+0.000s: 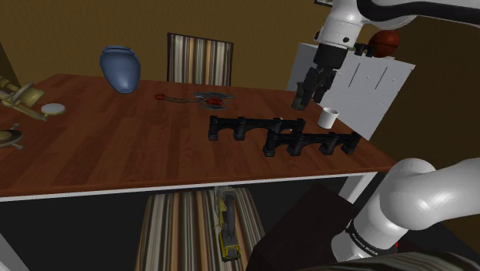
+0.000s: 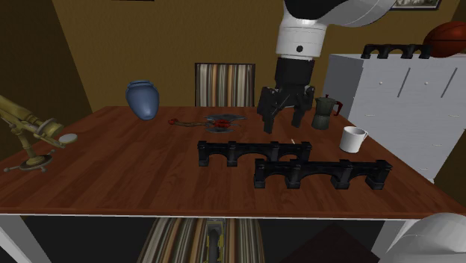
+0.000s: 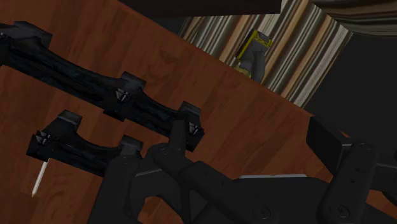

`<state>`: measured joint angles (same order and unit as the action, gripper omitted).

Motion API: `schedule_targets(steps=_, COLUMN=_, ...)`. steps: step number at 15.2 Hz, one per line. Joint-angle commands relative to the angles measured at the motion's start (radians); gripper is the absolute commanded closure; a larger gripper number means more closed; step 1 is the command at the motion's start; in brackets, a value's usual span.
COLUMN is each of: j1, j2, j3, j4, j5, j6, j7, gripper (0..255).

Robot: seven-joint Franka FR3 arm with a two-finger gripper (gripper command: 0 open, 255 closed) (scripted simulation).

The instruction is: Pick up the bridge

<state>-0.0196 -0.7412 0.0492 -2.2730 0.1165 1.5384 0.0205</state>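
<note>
Black and long, the bridge [image 2: 231,153] stands on the brown wooden surface [image 2: 134,164] just beside a second bridge [image 2: 321,172], and the end effector [image 2: 282,113] hangs above them, spread wide and empty, likely ready to drop over one.

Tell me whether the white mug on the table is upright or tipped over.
Upright: the white mug stands on its base on the table, its open mouth facing up.
</note>
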Motion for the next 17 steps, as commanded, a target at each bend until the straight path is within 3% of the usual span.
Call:
schedule_targets(steps=1, j1=0.000, j2=0.000, j3=0.000, j4=0.000, j5=0.000, j6=0.000, j7=0.000, gripper=0)
schedule_targets(steps=9, j1=0.049, j2=0.158, j3=-0.139, j4=-0.053, j5=-0.110, j6=0.217, j7=-0.405, gripper=0)
schedule_targets(steps=17, j1=0.105, j2=0.411, j3=-0.251, j4=0.011, j5=-0.149, j6=0.428, j7=-0.790, gripper=0)
